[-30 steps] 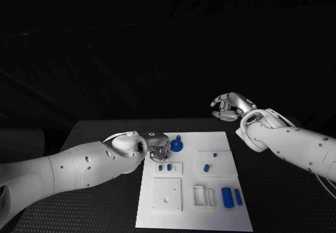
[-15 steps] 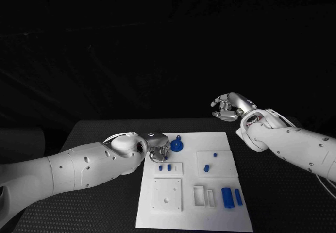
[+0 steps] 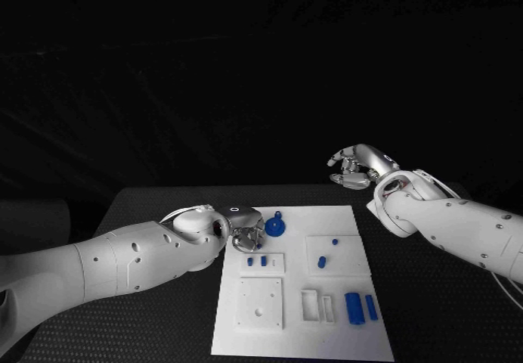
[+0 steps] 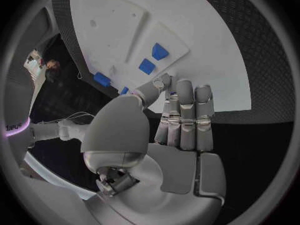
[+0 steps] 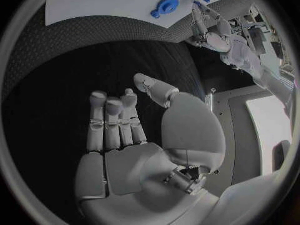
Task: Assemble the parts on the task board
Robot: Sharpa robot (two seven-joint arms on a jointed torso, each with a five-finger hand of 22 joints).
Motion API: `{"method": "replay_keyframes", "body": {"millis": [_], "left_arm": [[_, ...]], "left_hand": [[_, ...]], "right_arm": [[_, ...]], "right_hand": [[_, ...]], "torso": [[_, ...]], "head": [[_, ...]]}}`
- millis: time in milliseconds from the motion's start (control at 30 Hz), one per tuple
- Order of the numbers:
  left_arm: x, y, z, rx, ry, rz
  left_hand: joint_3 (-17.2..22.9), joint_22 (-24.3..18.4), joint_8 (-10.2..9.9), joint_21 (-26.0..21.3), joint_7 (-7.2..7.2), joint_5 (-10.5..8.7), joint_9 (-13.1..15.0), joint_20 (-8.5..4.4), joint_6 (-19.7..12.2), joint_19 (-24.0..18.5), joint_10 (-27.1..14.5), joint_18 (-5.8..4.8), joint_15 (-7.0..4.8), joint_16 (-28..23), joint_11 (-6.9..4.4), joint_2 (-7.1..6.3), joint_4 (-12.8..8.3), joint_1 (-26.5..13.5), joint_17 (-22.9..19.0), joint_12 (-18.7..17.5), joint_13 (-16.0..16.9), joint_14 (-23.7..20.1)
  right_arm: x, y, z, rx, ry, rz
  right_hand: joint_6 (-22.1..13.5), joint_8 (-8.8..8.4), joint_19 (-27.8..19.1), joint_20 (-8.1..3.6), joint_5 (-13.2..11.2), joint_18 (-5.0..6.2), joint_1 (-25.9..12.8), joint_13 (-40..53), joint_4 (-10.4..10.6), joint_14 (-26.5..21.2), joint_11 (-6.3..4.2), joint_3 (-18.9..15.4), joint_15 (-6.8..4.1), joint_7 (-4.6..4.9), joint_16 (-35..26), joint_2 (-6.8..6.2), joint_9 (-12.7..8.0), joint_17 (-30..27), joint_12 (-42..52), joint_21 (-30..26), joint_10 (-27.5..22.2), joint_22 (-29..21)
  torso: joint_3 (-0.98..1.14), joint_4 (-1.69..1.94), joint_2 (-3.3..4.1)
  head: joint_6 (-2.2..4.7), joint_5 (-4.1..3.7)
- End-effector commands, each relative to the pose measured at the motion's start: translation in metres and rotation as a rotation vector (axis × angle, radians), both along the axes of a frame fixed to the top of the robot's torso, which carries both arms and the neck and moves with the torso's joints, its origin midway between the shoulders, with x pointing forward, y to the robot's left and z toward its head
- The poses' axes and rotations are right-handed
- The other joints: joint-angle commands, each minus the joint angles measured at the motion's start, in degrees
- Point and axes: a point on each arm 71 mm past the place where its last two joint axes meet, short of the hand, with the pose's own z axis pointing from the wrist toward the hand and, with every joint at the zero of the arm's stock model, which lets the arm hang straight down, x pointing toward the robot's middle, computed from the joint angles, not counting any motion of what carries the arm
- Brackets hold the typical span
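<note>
On the black worktop [image 3: 153,318] lies the white task board [image 3: 338,336]; blue parts [image 3: 354,307] rest near its front. The left hand [image 3: 246,231], its fingers closed on a small blue part, hovers at the board's left edge beside a blue round part [image 3: 275,225]. Farther back, the right hand [image 3: 357,168] hangs empty, fingers apart.

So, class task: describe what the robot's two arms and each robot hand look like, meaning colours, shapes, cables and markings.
Both arms are smooth, rounded white shells with small dark dots on them. The left robot hand is silver-grey metal, with segmented fingers and a bulky rounded thumb base. The right robot hand is built the same. Thin cables loop at the right wrist. A small ring mark sits on the left wrist.
</note>
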Motion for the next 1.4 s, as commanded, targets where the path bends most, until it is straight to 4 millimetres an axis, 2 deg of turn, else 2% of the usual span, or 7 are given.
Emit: {"method": "replay_keyframes", "body": {"millis": [33,1033,1400], "left_arm": [[0.0002,-0.0016,0.0001,-0.013,0.006,-0.001],[0.0037,0.0005,-0.0024,-0.035,0.014,0.035],[0.0045,0.0013,-0.0036,-0.034,0.031,0.045]], "left_hand": [[0.1,0.1,0.1,0.2,-0.11,0.21,0.0,-0.36,0.4,0.0,0.5,3.62,-0.18,-0.2,-0.02,0.41,0.2,0.0,0.1,-0.3,0.1,0.4],[0.2,0.1,0.1,0.1,-0.06,0.2,0.0,-0.34,0.3,0.1,0.4,3.6,-0.15,-0.3,0.01,0.56,0.3,-0.1,0.2,-0.5,0.2,0.4],[0.3,0.3,-0.4,-0.1,0.28,0.34,0.0,-0.15,-0.6,-0.2,-0.4,3.56,0.17,-0.5,0.36,1.51,0.8,-0.3,0.6,-1.4,0.2,0.2]], "right_arm": [[-0.0004,0.0022,0.0004,-0.003,-0.001,0.015],[-0.0014,0.0009,0.0006,-0.004,0.002,0.017],[-0.0019,0.0014,0.0007,-0.004,0.002,0.02]], "right_hand": [[0.0,-0.28,-0.4,0.16,0.1,1.15,-0.1,-0.1,-0.1,-0.3,-0.05,-0.3,-0.04,0.36,-0.1,0.41,-0.1,-0.1,-0.3,-0.3,-0.3,0.0],[0.1,-0.24,-0.5,0.21,0.1,1.15,-0.3,-0.1,0.0,-0.3,-0.05,-0.5,-0.03,0.36,-0.1,0.43,-0.1,-0.1,-0.2,-0.3,-0.3,0.0],[0.0,-0.24,-0.5,0.24,0.1,1.15,-0.4,-0.2,0.1,-0.3,-0.05,-0.6,-0.03,0.36,-0.1,0.44,-0.1,-0.2,-0.2,-0.3,-0.3,0.0]], "torso": [[-0.01,0.0,0.0],[0.0,0.01,0.0],[0.01,0.02,-0.02]], "head": [[-0.01,-0.01],[0.08,0.1],[0.08,0.12]]}}
